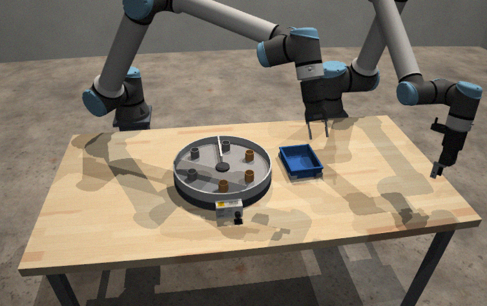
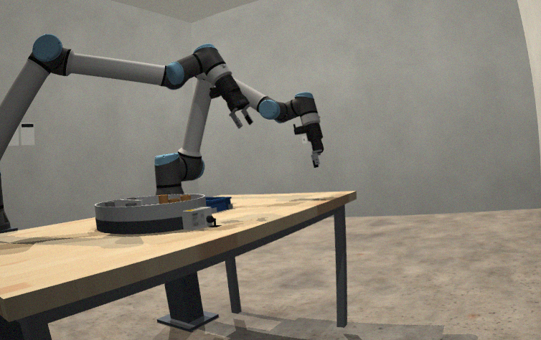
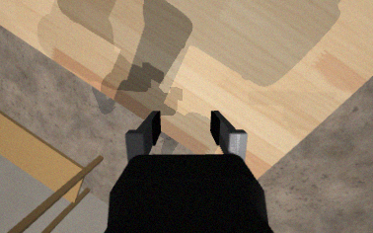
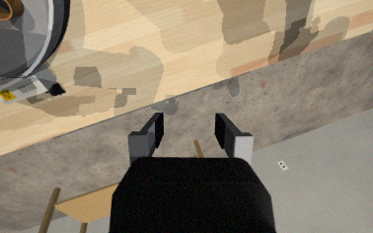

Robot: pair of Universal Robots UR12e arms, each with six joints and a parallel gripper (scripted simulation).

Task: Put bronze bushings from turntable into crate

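Three bronze bushings (image 1: 249,157) (image 1: 249,177) (image 1: 223,187) stand on the right and front of the grey turntable (image 1: 207,196) (image 2: 137,211). Three steel bushings (image 1: 225,146) (image 1: 194,155) (image 1: 192,176) stand at its back and left. The blue crate (image 1: 307,173) (image 2: 218,204) is empty and sits level in its grey corner guides, right of the turntable in the top view. My right gripper (image 1: 318,135) (image 2: 244,122) (image 4: 188,123) is open and empty, high above the table. My left gripper (image 1: 436,172) (image 2: 316,162) (image 3: 186,120) is open and empty, raised near the table's right end.
A white control box (image 1: 228,208) (image 2: 196,219) (image 4: 27,89) with a black knob stands at the turntable's front. A round raised rim surrounds the turntable, and a thin pale bar (image 1: 220,148) runs from its dark hub (image 1: 222,166) to the back rim. The two arms stand apart.
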